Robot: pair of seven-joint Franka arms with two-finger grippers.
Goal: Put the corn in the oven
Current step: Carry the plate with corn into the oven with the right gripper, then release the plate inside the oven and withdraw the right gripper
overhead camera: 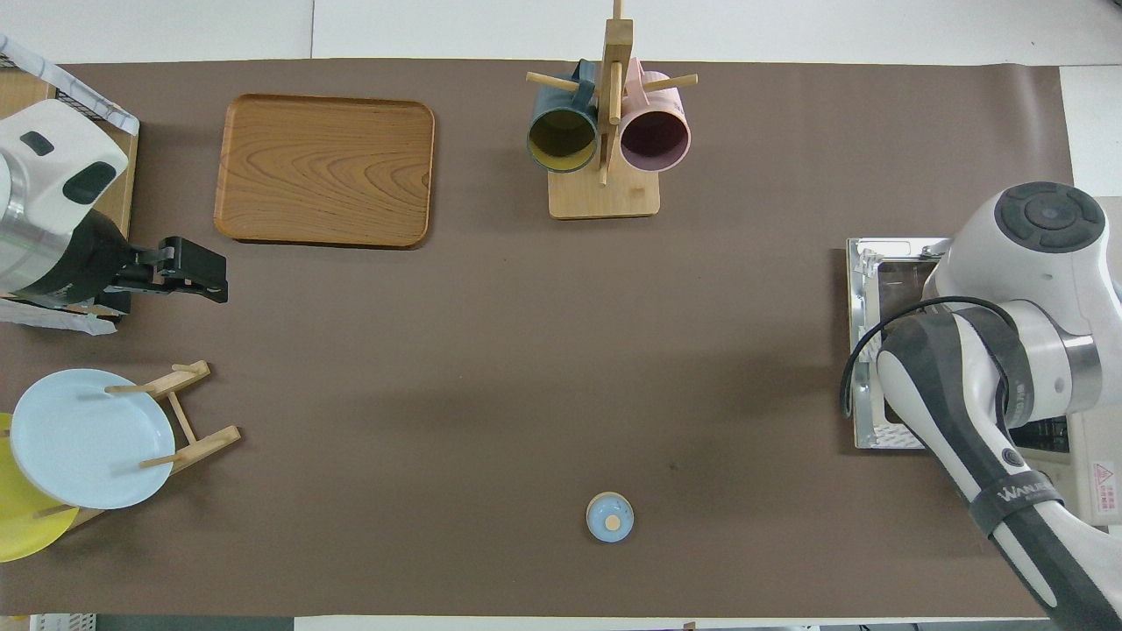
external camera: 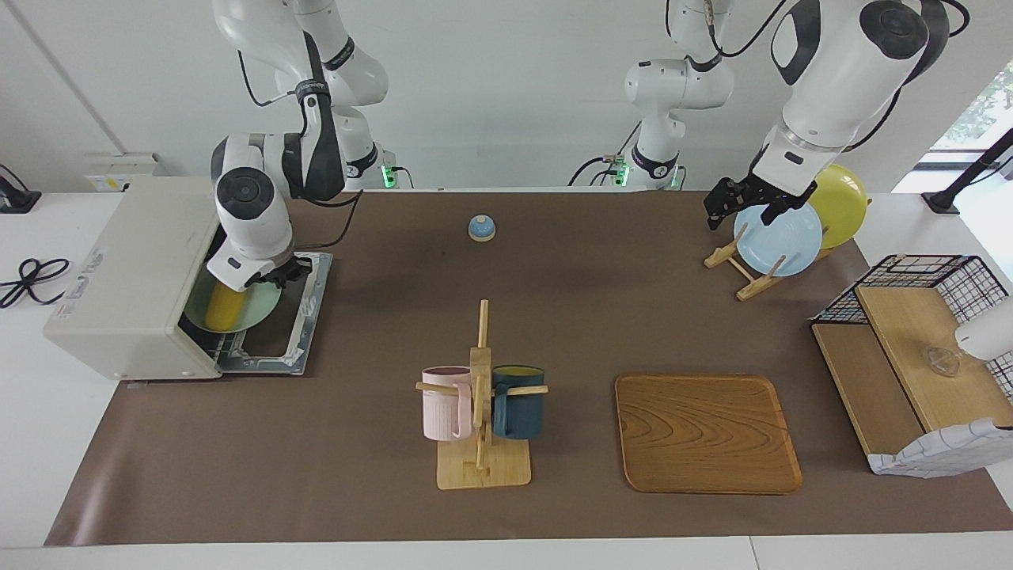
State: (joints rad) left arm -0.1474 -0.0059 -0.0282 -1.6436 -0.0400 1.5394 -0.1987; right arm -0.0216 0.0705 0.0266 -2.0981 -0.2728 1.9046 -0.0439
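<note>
The brown-covered table [external camera: 356, 491] carries an off-white boxy toaster oven [external camera: 127, 277], a wooden mug stand [external camera: 483, 467], a rectangular wooden tray [external camera: 707, 434], a small blue bell [external camera: 482, 228] and a wooden plate rack [external camera: 744, 277].

The toaster oven [external camera: 130, 277] stands at the right arm's end of the table, its door [external camera: 297, 317] folded down flat. At its mouth, the right gripper [external camera: 273, 273] is at a pale green plate [external camera: 257, 309] carrying the corn cob [external camera: 224, 307] (finger state unreadable). The left gripper [external camera: 748, 207] waits above the table between the tray and a light blue plate [external camera: 779, 237] in the wooden rack [external camera: 744, 273].

Glossy wooden tray [external camera: 707, 433], matt brown table cover [external camera: 380, 237]
</note>
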